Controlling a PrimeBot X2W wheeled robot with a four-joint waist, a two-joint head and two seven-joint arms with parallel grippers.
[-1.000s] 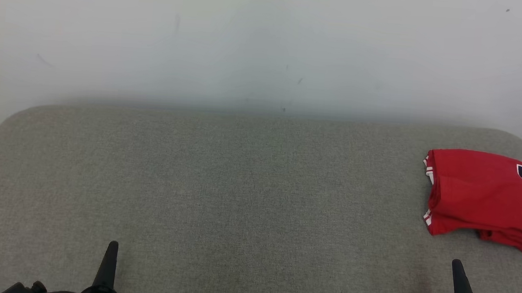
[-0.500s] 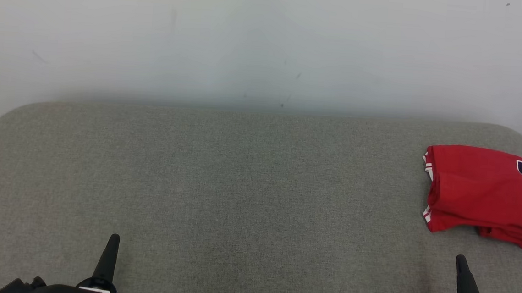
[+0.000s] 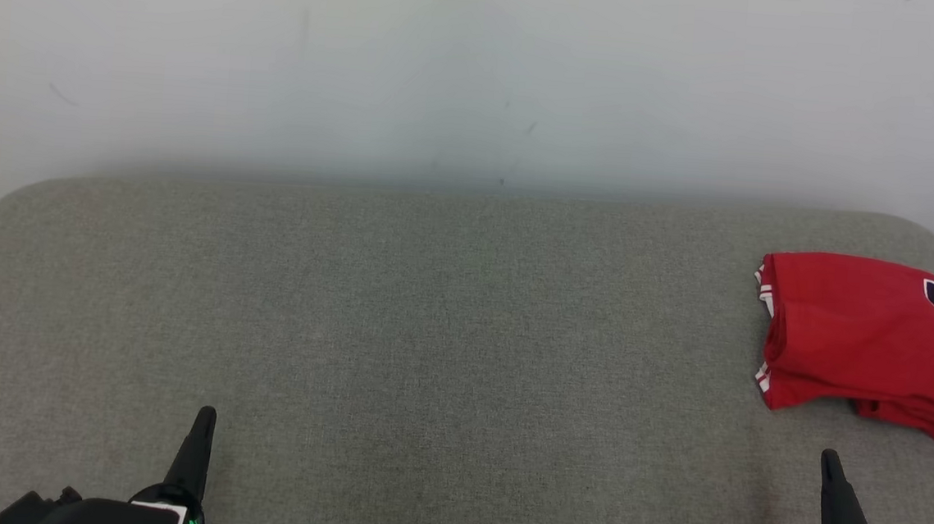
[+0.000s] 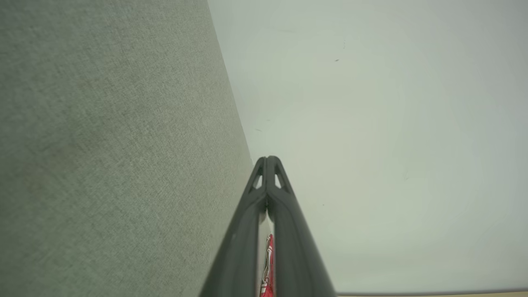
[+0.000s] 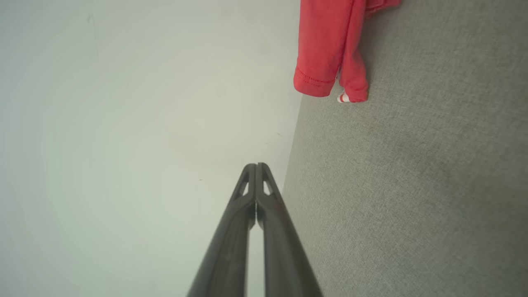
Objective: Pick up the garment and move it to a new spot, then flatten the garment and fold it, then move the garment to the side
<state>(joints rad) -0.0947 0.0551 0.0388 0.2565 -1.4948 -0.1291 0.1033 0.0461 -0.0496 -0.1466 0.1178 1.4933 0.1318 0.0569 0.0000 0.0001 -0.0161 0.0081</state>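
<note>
Red garment (image 3: 864,339) is lying folded at three o'clock on the grey pad (image 3: 429,333) in the head view, with the left gripper (image 3: 205,418) at seven and the right gripper (image 3: 830,460) at five. In the left wrist view, the left gripper is pinching tight on nothing, with the garment peeking at six. In the right wrist view, the right gripper is pinching tight too, empty, with the garment at one.

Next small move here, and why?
Probably no new grasp: park both arms where they are. The red garment already lies folded at the right end of the grey fabric surface. The left gripper and right gripper sit near the front edge, jaws shut, clear of it.
</note>
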